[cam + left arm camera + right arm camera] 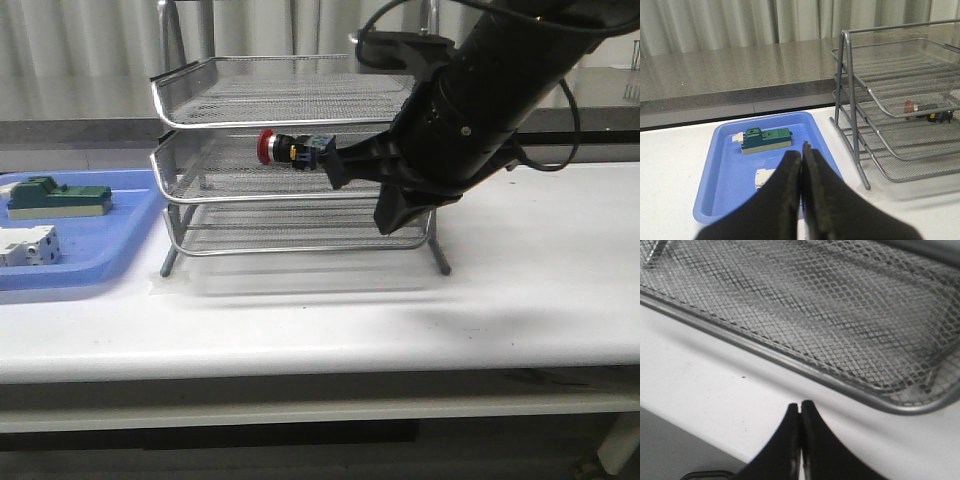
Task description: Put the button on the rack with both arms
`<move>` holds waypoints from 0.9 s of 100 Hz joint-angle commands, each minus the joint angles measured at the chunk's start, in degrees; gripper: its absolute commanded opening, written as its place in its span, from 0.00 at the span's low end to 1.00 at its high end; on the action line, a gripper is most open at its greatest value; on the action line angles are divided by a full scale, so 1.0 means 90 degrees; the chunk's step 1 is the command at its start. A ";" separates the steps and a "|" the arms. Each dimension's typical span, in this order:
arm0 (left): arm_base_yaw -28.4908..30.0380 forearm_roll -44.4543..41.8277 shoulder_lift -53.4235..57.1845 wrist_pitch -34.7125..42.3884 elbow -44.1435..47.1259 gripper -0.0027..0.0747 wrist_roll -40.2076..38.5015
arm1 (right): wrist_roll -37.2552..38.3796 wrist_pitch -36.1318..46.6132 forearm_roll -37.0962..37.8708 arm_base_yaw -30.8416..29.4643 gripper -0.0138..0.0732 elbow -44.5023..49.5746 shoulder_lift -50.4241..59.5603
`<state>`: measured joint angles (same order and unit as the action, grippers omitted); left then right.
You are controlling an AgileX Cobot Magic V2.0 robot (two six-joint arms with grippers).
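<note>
Button on the rack's middle tier

The button (pixel 292 150) lies on its side in the middle tier of the rack (pixel 200 95), red mushroom head pointing left (front view), black body with yellow and blue bits behind. The three-tier silver wire-mesh rack stands upright on the tabletop (pixel 520 280)
</note>
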<state>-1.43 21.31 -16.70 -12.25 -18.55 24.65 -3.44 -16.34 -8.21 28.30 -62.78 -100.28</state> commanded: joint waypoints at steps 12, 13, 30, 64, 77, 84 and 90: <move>0.0016 0.0086 -0.0047 0.0464 -0.0164 0.04 -0.0049 | -0.0066 -0.0486 0.0073 -0.0048 0.09 -0.0174 0.0935; 0.0016 0.0086 -0.0047 0.0464 -0.0164 0.04 -0.0049 | -0.0066 -0.0512 0.0079 -0.0048 0.09 -0.0174 0.0981; 0.0016 0.0086 -0.0047 0.0464 -0.0164 0.04 -0.0049 | -0.0066 -0.0802 0.0192 -0.0172 0.09 -0.0160 0.1620; 0.0016 0.0086 -0.0047 0.0464 -0.0164 0.04 -0.0049 | -0.0066 -0.0575 0.0438 -0.1110 0.09 0.0759 0.3464; 0.0016 0.0086 -0.0047 0.0464 -0.0164 0.04 -0.0049 | -0.0066 -0.0295 0.0488 -0.1552 0.09 0.1343 0.4414; 0.0016 0.0086 -0.0047 0.0464 -0.0164 0.04 -0.0049 | -0.0066 -0.0167 0.0488 -0.1764 0.09 0.1682 0.4945; 0.0016 0.0086 -0.0047 0.0464 -0.0164 0.04 -0.0049 | -0.0066 -0.0101 0.0488 -0.1904 0.09 0.1972 0.5381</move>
<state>-1.43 21.31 -16.70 -12.25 -18.55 24.65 -3.44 -22.60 -4.19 13.12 -46.61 -57.93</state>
